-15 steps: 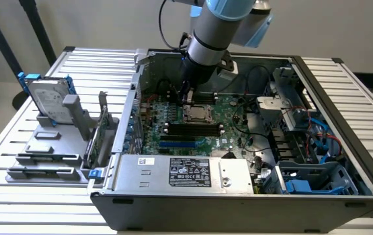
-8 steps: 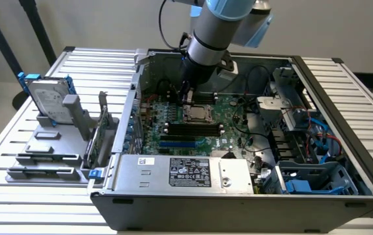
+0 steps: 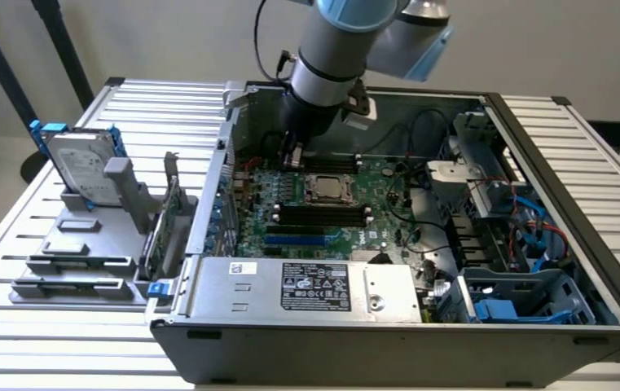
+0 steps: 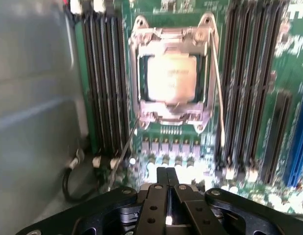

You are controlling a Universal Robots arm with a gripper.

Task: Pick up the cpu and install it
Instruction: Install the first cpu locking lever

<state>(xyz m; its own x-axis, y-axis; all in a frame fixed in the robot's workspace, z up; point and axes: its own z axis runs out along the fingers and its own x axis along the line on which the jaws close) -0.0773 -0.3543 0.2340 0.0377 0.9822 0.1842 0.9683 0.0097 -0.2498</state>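
The cpu [image 4: 171, 78] lies in the socket [image 4: 171, 115], between two memory-slot banks [image 4: 103, 73].

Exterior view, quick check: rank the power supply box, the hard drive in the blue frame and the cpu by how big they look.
1. power supply box: largest, though it also sits nearest the camera, which adds to its look.
2. hard drive: clearly smaller.
3. cpu: by far the smallest.

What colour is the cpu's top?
Pale silver-grey; the cpu shows best in the wrist view.
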